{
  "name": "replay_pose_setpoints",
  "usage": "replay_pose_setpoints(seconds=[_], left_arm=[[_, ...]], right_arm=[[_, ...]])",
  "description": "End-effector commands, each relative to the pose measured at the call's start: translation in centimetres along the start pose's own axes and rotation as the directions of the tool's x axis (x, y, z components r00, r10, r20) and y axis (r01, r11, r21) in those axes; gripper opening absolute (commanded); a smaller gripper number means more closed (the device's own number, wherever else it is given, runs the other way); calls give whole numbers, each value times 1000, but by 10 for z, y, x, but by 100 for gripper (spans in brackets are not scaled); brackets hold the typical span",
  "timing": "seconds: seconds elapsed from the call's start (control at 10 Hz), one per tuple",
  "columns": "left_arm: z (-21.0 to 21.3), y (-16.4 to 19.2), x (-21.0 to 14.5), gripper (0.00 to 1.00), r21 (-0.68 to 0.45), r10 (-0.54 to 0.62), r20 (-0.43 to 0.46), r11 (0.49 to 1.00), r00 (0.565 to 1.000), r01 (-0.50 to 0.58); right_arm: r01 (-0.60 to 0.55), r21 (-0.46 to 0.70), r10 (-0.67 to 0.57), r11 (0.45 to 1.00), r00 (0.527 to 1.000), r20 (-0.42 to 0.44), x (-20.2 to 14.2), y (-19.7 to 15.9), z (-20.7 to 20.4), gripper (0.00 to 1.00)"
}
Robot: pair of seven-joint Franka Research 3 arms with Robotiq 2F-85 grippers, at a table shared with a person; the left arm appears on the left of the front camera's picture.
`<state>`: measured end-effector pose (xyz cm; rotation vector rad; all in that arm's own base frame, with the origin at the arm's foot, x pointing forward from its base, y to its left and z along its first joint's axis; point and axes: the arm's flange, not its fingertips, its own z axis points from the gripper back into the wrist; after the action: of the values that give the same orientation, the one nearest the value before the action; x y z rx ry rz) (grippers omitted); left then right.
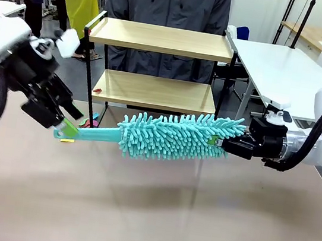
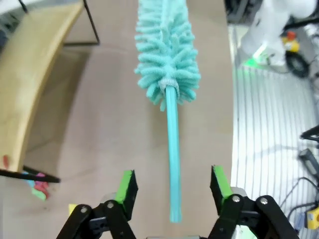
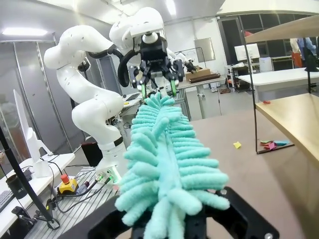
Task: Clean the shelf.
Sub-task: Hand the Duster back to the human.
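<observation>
At frame centre, our right end effector (image 1: 225, 144) grips the duster (image 1: 174, 135); our left end effector (image 2: 172, 191) is released around its handle (image 2: 173, 154).

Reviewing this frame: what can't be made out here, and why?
- Right gripper fingers: buried in the duster fluff, front and right wrist views.
- Small red item on the shelf lower board: too small to identify.
- Left gripper: open around the handle; contact unclear, front view.
</observation>
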<state>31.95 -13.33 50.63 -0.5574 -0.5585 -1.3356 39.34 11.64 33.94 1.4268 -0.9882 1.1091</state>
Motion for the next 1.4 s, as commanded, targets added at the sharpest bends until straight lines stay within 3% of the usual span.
replay_pose_setpoints(seconds=[0.0,0.2,0.4,0.7,0.8,0.9,1.3], left_arm=[[25,-9,-26,100,4,-55,161,998,985,55],[55,-13,-47,100,21,-106,300,994,948,105],[77,-17,-69,100,39,-130,380,991,916,125],[83,-20,-77,100,89,-160,403,987,901,135],[105,-1,-64,100,64,-122,372,992,920,106],[105,-1,-64,100,64,-122,372,992,920,106],[105,-1,-64,100,64,-122,372,992,920,106]], right_arm=[[-7,4,7,1000,1000,3,1,0,0,0],[-7,4,7,1000,1000,3,1,0,0,0],[-7,4,7,1000,1000,3,1,0,0,0],[-7,4,7,1000,1000,3,1,0,0,0],[-7,4,7,1000,1000,3,1,0,0,0],[1,0,-1,1000,1000,0,0,0,0,16],[-91,-48,96,995,991,98,72,31,14,16]])
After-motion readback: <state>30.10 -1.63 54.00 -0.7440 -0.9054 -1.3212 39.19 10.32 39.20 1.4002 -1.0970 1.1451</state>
